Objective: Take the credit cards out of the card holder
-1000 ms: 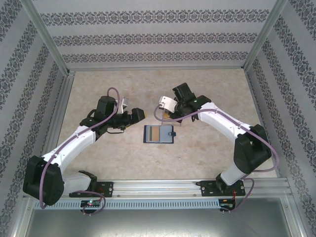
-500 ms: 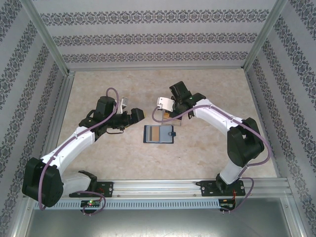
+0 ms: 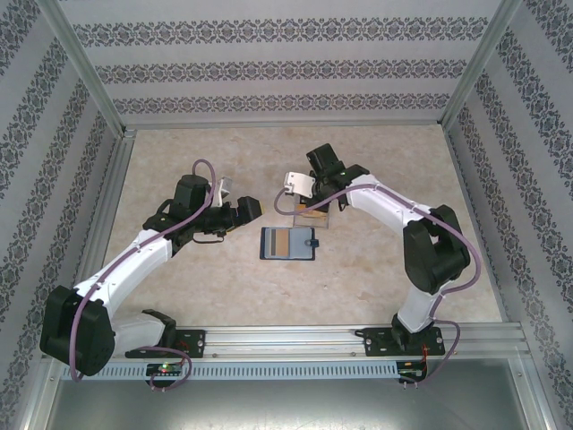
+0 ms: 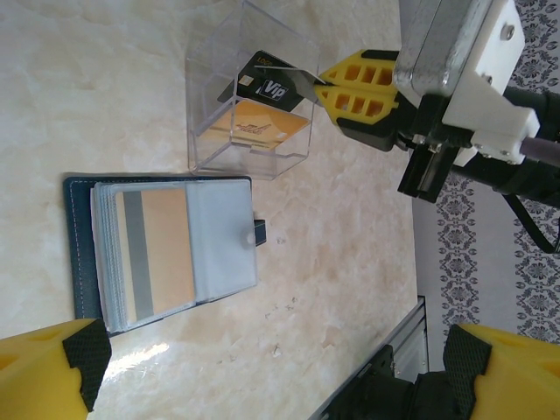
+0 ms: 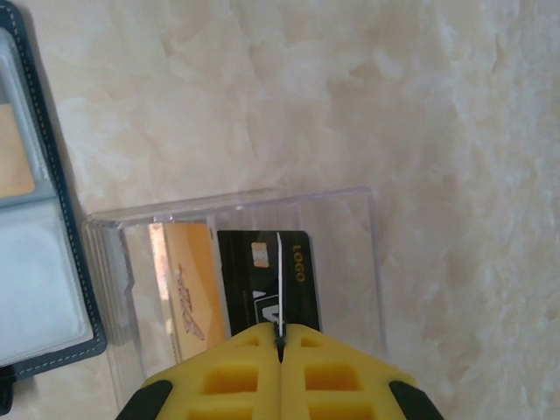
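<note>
The card holder lies open on the table, dark blue with clear sleeves, and a tan-orange credit card shows in one sleeve. My right gripper is shut on a thin greyish credit card and holds it in the mouth of a clear plastic box. An orange card lies inside that box. From the right wrist, a black card sits just beyond the closed yellow fingers. My left gripper hovers open to the holder's left, nothing between its fingers.
The clear box stands just behind the holder's right end. Patterned walls enclose the table on three sides. A metal rail runs along the near edge. Bare tabletop lies behind and to both sides.
The right arm has swung its wrist a little left and toward the back, lowering the greyish card toward the clear box. The left arm and the card holder have stayed put.
</note>
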